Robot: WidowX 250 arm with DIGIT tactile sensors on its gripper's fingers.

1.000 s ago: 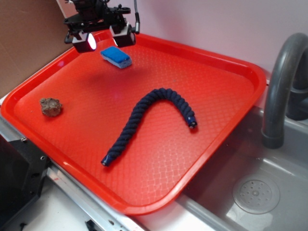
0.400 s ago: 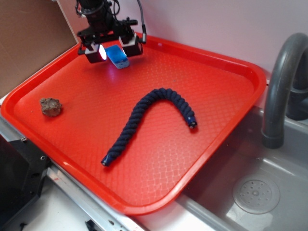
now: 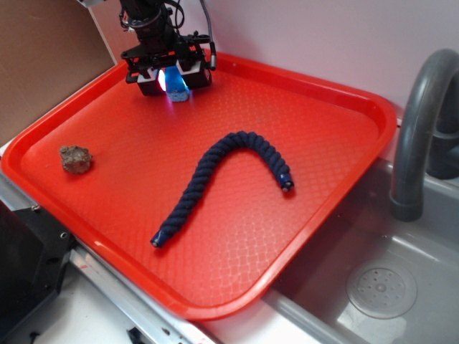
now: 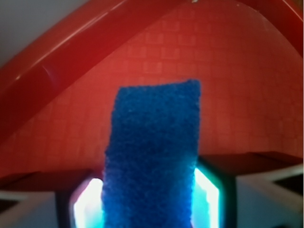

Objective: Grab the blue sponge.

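Observation:
The blue sponge [image 3: 177, 90] lies left of centre on the red tray [image 3: 337, 86], close to its back rim. My gripper [image 3: 174, 82] has come down over it, one lit finger on each side. In the wrist view the blue sponge [image 4: 152, 142] fills the gap of the gripper [image 4: 149, 204], with a glowing pad close against each long edge. The sponge keeps its shape and rests on the tray floor. The jaws are open around it.
A long dark navy braided rope [image 3: 215, 168] curves across the tray's middle. A brown lump [image 3: 75, 158] sits near the tray's left edge. A grey faucet [image 3: 419, 122] and sink [image 3: 373, 287] are at the right. A brown board [image 3: 43, 57] stands at back left.
The gripper has moved right and down, from above and left of the sponge to straddling it. The sponge has turned; the rope and lump have not moved.

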